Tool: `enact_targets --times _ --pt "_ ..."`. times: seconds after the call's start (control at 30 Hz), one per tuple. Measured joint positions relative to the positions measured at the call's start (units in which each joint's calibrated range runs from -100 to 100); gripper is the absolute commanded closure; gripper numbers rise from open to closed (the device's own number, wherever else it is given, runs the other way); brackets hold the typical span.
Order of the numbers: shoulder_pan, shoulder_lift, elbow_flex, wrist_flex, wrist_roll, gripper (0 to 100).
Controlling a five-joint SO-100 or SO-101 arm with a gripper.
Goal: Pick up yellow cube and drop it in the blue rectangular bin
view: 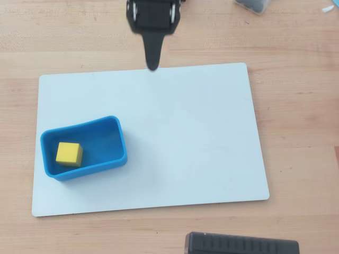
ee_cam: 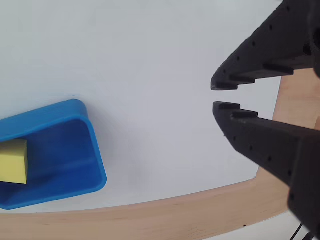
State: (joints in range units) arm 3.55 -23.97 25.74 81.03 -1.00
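Note:
The yellow cube [view: 69,153] lies inside the blue rectangular bin [view: 120,143], towards its left end. The bin stands on the lower left of a white board [view: 201,132]. In the wrist view the cube [ee_cam: 12,162] shows at the left edge, inside the bin [ee_cam: 94,145]. My gripper [view: 152,66] hangs over the board's far edge, well away from the bin and up to its right. In the wrist view the gripper [ee_cam: 216,95] is empty, its jaws nearly together with only a thin gap at the tips.
The board lies on a wooden table [view: 302,159]. A black ribbed object [view: 241,245] sits at the table's front edge. A dark item [view: 254,4] is at the top right corner.

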Motion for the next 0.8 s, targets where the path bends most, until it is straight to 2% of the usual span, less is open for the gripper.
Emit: enact_targets --times 0.33,0.8 --pt "0.0 -21.5 30.3 -10.7 0.0 100" --pt "0.0 -38.7 56.3 -22.7 0.6 100"
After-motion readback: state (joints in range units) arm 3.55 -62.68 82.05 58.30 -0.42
